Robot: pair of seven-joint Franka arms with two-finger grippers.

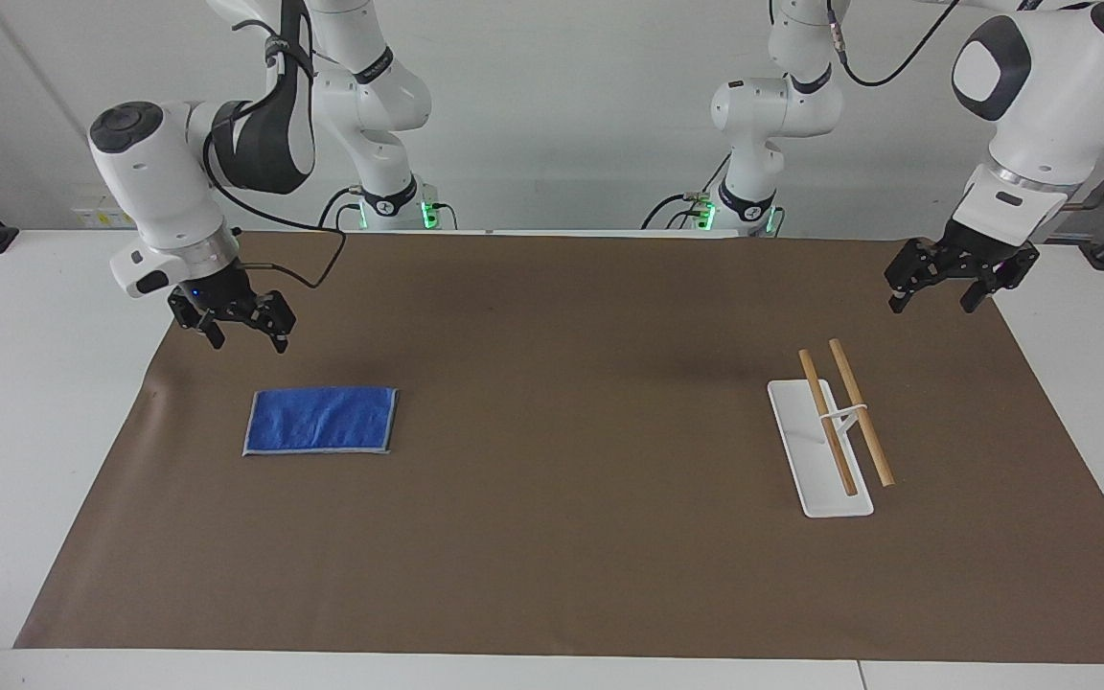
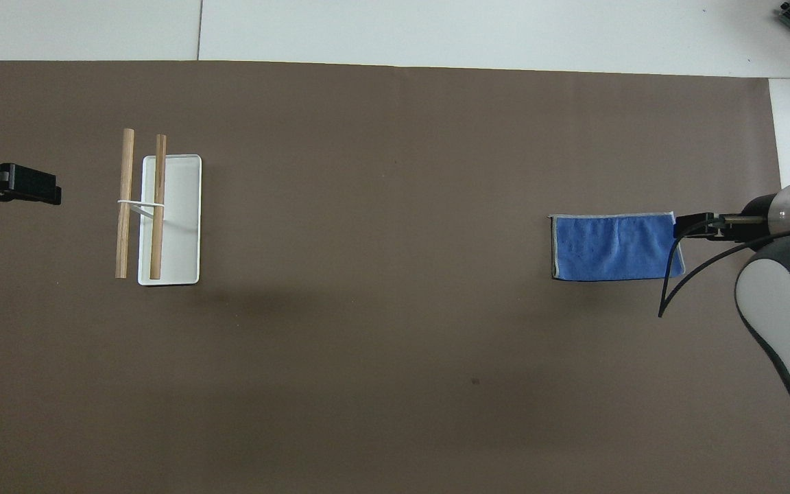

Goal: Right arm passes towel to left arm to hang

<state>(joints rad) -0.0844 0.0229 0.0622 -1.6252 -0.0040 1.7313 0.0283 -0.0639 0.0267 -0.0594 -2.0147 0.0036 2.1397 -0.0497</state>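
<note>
A brown paper mat covers most of a white table, whose bare top shows as a strip along both short ends and along the bottom edge of the facing view. A plain light-grey wall fills the top of that view, with the two arm bases standing against it, small green lights glowing at their feet. In the overhead view a seam in the white tabletop runs down from the upper edge at upper left, and the corner of a grey device sits in the upper right corner.

The blue towel lies flat on the mat, left of centre in the facing view and at right in the overhead view. The right gripper hangs above the mat at upper left of the towel, jaws spread, holding nothing, clear of the cloth. The left gripper waits over the mat's upper right corner, jaws also spread and empty. Below it a white-based rack with two wooden rods stands on the mat.
</note>
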